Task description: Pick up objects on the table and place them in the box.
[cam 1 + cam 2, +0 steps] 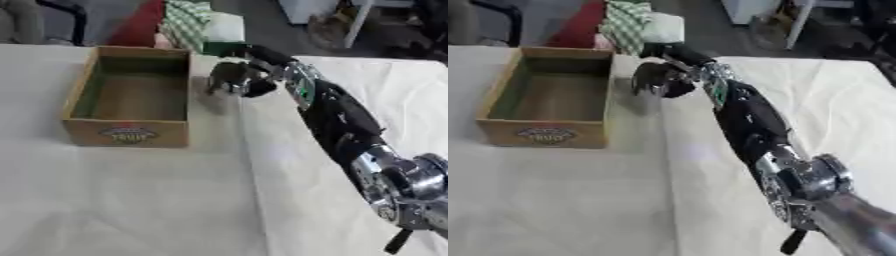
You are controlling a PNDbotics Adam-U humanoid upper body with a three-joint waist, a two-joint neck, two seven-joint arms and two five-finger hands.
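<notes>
Right hand [238, 79] reaches across the white-covered table [131, 200], fingers just right of the box [129, 97]; whether they hold anything cannot be told. Open and upright, the cardboard box appears empty.

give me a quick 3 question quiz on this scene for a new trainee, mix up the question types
1. True or false: the box already holds several things.
2. Which hand reaches out beside the box? A) left hand B) right hand C) both
3. Fill in: the box stands on the table to the ___ of the reaching hand, as the robot sees it.

Key
1. False: its inside looks bare.
2. B: the right arm stretches in from the lower right, and its hand is just past the box's right wall. Whether it holds anything cannot be made out.
3. left
</notes>
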